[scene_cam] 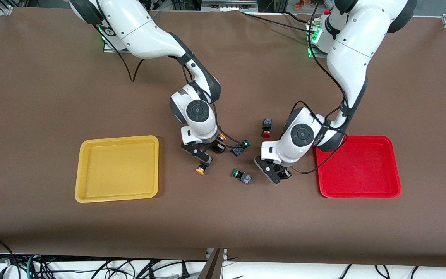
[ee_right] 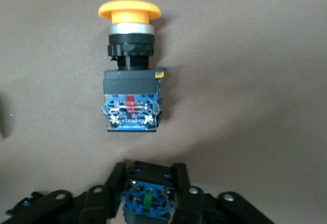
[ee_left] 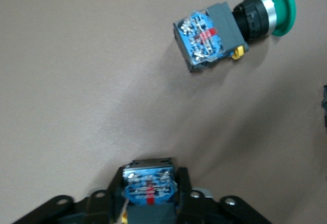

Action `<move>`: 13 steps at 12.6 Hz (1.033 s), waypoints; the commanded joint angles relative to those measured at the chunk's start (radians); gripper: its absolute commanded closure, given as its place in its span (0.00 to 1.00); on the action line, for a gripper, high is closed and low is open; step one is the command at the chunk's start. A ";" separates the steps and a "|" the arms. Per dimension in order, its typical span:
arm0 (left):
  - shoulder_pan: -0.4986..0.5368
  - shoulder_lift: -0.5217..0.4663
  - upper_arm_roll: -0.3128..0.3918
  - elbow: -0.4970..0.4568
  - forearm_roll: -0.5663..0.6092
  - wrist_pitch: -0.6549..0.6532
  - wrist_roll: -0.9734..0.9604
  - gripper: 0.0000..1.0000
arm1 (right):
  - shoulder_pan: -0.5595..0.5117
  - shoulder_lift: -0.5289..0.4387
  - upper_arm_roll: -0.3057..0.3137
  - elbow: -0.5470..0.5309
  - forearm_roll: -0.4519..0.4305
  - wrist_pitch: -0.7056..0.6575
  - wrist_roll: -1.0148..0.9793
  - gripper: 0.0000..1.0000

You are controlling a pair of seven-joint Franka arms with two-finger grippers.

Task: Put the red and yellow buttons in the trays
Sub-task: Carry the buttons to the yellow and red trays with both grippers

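Cap colors of the 2 buttons (ee_left: 149, 185) (ee_right: 145, 196) between each gripper's jaws, hidden.

Brown table (scene_cam: 52, 97): yellow tray (scene_cam: 91, 193), red tray (scene_cam: 395, 170), buttons (scene_cam: 266, 128)

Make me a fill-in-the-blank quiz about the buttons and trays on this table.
1. The yellow tray and the red tray are both ___.
2. The loose button before the right gripper has a ___ cap.
3. The other loose button, before the left gripper, has a ___ cap.
4. Each gripper is ___ on a button of its own.
Missing: empty; yellow; green; shut.
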 commanded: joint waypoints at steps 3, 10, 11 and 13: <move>0.086 -0.178 0.000 -0.007 0.021 -0.291 0.025 0.89 | -0.008 -0.024 -0.011 0.022 -0.016 -0.058 -0.085 1.00; 0.296 -0.172 0.029 -0.016 0.069 -0.398 0.304 0.88 | -0.237 -0.196 -0.013 0.021 -0.003 -0.347 -0.644 1.00; 0.307 -0.142 0.029 -0.019 0.069 -0.374 0.334 0.88 | -0.283 -0.198 -0.013 0.019 -0.003 -0.354 -0.724 1.00; 0.344 -0.106 0.024 -0.032 0.067 -0.339 0.345 0.69 | -0.371 -0.195 -0.011 0.016 -0.002 -0.382 -0.851 1.00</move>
